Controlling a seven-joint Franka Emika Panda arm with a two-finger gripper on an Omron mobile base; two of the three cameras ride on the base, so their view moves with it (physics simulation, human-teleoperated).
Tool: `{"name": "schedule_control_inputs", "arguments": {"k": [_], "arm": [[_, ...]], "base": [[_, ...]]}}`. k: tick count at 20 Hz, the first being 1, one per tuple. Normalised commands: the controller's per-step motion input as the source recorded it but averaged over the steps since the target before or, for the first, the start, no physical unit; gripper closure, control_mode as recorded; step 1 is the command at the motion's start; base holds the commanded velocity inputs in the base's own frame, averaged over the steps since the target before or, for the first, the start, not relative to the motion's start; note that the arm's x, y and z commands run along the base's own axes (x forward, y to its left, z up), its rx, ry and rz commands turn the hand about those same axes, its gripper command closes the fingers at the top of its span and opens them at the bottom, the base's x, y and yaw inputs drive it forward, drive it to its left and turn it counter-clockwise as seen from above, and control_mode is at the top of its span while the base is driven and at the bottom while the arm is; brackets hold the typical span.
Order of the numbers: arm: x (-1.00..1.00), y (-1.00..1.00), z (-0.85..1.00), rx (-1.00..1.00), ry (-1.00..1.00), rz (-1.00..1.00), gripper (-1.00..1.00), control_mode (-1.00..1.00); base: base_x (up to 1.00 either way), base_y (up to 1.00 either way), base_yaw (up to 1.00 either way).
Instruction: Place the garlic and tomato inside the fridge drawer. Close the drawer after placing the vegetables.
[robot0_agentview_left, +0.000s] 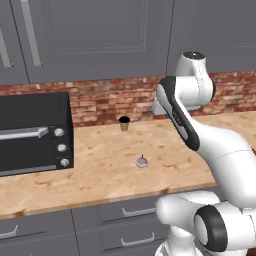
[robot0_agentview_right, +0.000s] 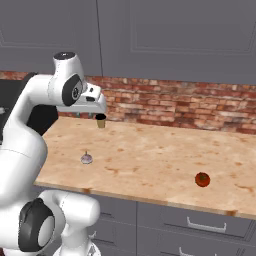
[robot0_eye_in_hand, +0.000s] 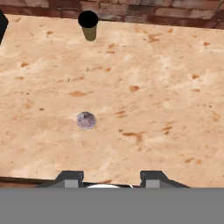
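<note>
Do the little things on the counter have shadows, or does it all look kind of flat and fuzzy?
Left base view: the garlic has almost no shadow; right base view: the tomato looks flat and soft-edged; hand view: the wooden counter is evenly lit, slightly blurry, no glare.

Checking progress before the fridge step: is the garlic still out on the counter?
Yes, out: the garlic lies on the bare wooden counter, nothing gripping it.

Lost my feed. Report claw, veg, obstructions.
Claw up over the counter, holding nothing. Garlic and tomato loose on the counter, far apart. Cup by the brick wall, clear of both.
</note>
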Motion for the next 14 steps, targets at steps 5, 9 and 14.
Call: {"name": "schedule_control_inputs", "arguments": {"k": [5, 9, 14], "arm": [[-0.42, 0.09, -0.47, 0.0, -0.05, 0.0, -1.0, -1.0], [-0.4, 0.39, -1.0, 0.08, 0.03, 0.0, -1.0, -1.0], [0.07, 0.47, -1.0, 0.12, 0.03, 0.0, -1.0, -1.0]], "base": [[0.0, 0.0, 0.0], [0.0, 0.0, 0.0], [0.0, 0.0, 0.0]]}}
